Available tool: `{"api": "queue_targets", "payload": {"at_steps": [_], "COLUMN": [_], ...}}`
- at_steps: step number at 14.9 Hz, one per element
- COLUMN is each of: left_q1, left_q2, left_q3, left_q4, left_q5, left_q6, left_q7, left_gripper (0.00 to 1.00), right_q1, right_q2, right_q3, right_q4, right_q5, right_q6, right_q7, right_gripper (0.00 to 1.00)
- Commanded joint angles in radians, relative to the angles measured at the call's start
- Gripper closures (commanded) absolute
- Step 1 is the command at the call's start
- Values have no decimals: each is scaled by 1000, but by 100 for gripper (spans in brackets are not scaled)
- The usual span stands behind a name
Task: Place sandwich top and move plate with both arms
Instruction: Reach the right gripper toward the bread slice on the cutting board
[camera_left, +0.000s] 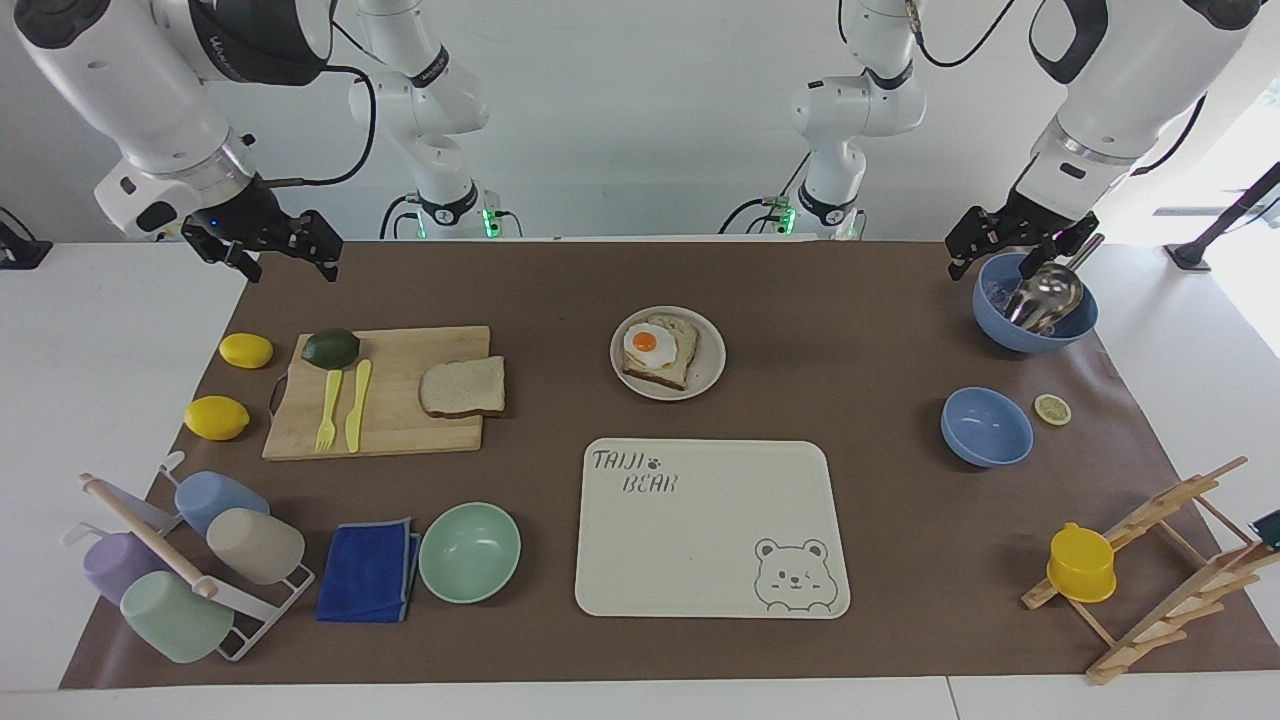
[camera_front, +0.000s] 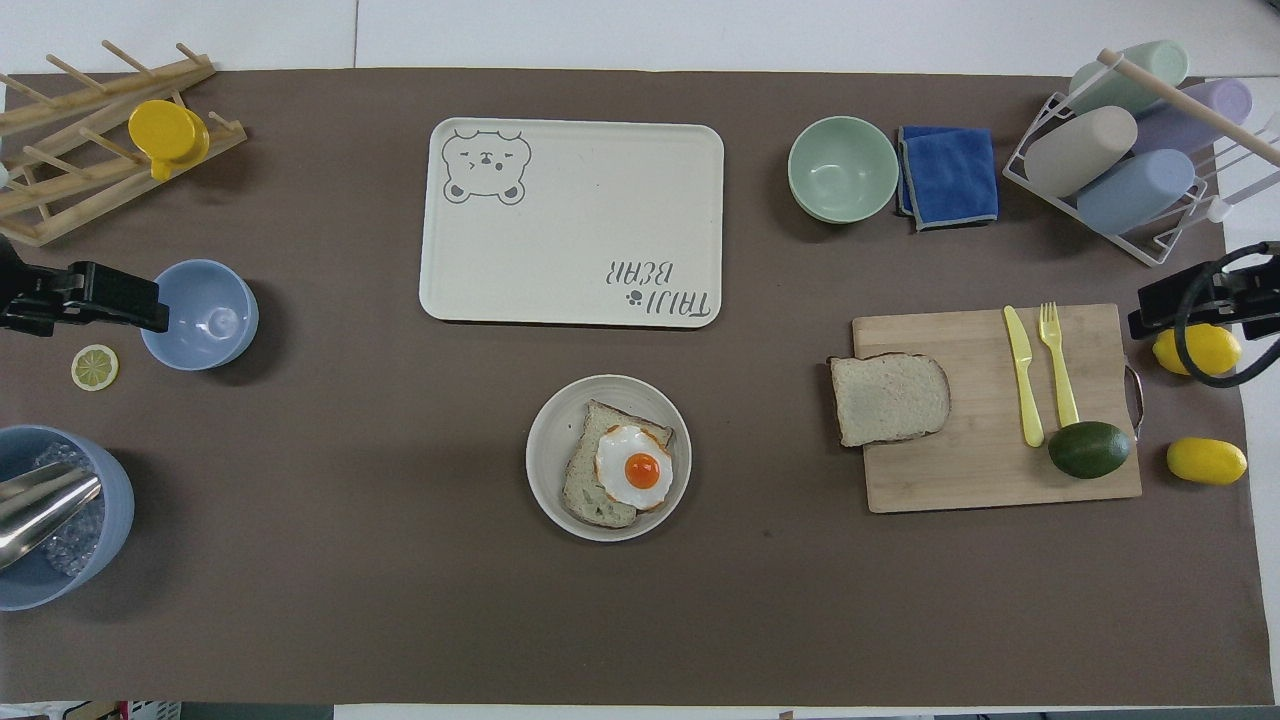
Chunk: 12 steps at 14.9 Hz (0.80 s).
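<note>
Nothing was done yet: the sandwich top (camera_left: 463, 387) lay on the cutting board (camera_left: 400, 440), apart from the plate (camera_left: 708, 375), while the right gripper (camera_left: 270, 250) and the left gripper (camera_left: 1015, 240) hung raised with fingers spread, holding nothing.

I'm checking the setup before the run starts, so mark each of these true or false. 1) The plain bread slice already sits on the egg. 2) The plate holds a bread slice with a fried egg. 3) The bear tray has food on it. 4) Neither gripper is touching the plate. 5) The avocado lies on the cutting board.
1) False: the sandwich top lies on the cutting board, apart from the fried egg.
2) True: it is on the plate.
3) False: nothing lies on the bear tray.
4) True: the left gripper hangs by the empty blue bowl, and the right gripper hangs at the right arm's end of the table.
5) True: the avocado is on it.
</note>
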Motion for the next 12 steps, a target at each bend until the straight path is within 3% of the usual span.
{"api": "queue_targets", "payload": {"at_steps": [1,9,12], "left_q1": [13,12,12], "left_q2": [-16,-16,-16], "left_q3": [-11,-11,-11], "left_q4": [-7,-7,-7], "left_q5": [16,16,16], "left_q6": [-10,-10,-10], "left_q7": [9,9,9], "left_gripper": [0,0,0], "right_q1": [-13,6,152], "right_q2": [11,-41,-99], "right_q3": [12,23,38], "right_q4": [18,-59,-253], "right_q5": [-17,3,2], "right_q6": [-5,24,273], "right_q7": [-23,-28,30], "right_gripper": [0,0,0]}}
